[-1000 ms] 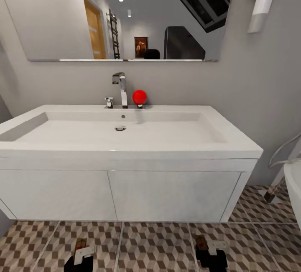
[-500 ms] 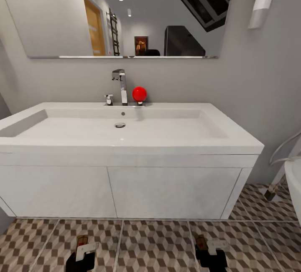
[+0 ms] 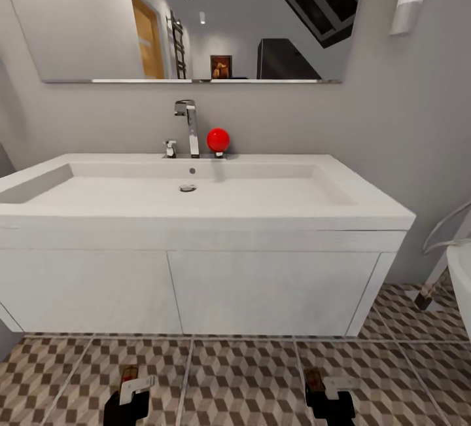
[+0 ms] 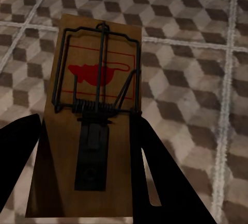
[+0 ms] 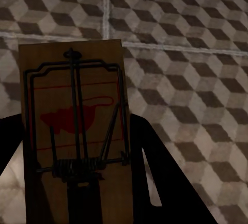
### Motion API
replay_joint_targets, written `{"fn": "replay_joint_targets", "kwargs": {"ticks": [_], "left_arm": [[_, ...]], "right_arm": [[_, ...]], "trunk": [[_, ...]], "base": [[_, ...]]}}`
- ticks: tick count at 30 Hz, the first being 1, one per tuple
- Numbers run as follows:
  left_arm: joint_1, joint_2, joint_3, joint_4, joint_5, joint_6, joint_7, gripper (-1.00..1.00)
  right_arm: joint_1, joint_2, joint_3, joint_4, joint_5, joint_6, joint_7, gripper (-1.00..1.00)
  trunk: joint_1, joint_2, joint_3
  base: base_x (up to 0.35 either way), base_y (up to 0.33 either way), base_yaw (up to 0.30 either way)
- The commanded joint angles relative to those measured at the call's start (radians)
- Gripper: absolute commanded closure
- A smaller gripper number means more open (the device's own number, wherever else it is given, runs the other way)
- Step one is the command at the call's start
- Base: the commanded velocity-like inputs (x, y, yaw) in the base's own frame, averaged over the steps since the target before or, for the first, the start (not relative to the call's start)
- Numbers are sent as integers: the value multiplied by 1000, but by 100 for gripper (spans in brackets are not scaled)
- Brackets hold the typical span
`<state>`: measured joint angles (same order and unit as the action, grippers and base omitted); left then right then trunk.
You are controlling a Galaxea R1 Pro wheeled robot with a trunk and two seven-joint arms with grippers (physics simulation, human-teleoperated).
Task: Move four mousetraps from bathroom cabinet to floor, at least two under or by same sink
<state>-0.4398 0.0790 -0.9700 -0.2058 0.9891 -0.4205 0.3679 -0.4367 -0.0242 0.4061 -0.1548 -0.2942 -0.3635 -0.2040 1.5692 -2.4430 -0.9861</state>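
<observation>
Two mousetraps are in my grippers, low over the bathroom floor (image 3: 242,380) in front of the bathroom sink (image 3: 366,207). The left gripper (image 3: 128,401) is shut on one mousetrap (image 3: 129,373). In the left wrist view that tan mousetrap (image 4: 98,72), with its wire and red mark, sits between the left gripper (image 4: 85,149) fingers above the cube-pattern floor (image 4: 196,79). The right gripper (image 3: 330,398) is shut on a second mousetrap (image 3: 314,379). In the right wrist view the right gripper (image 5: 77,154) holds this mousetrap (image 5: 72,113) the same way over the floor (image 5: 186,79). The cabinet is in view under the sink.
The white two-door vanity (image 3: 261,288) hangs off the wall with open floor beneath it. A chrome faucet (image 3: 190,126) and a red ball (image 3: 218,139) stand at the sink's back edge. A white bathtub edge (image 3: 461,282) and hose lie at the right.
The whole head view has shifted: the sink and mirror sit higher in the picture and more floor shows, so the camera has lowered. Both grippers keep hold of their mousetraps.
</observation>
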Motion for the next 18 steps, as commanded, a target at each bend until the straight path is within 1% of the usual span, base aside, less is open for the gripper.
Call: {"fn": "replay_joint_targets", "kwargs": {"ticks": [1, 8, 10, 14, 18], "left_arm": [[0, 1, -9, -2, 5, -1, 8, 100], [0, 1, -9, -2, 5, -1, 8, 100], [0, 1, -9, -1, 5, -1, 8, 100], [0, 0, -9, -2, 5, -1, 8, 100], [0, -2, -9, -1, 5, -1, 8, 100]], "right_arm": [[0, 0, 8, 0, -10, -3, -2, 100], [0, 0, 8, 0, -10, -3, -2, 100], [0, 0, 8, 0, -9, -3, -2, 100], [0, 0, 8, 0, -9, -3, -2, 100], [0, 0, 8, 0, -9, -3, -2, 100]], "trunk": [[4, -8, -4], [31, -57, -26], [32, -57, -34], [33, -58, -49], [35, -59, -65]], "base": [[0, 0, 0], [0, 0, 0], [9, 0, 0], [207, 32, 0], [66, 8, 0]]}}
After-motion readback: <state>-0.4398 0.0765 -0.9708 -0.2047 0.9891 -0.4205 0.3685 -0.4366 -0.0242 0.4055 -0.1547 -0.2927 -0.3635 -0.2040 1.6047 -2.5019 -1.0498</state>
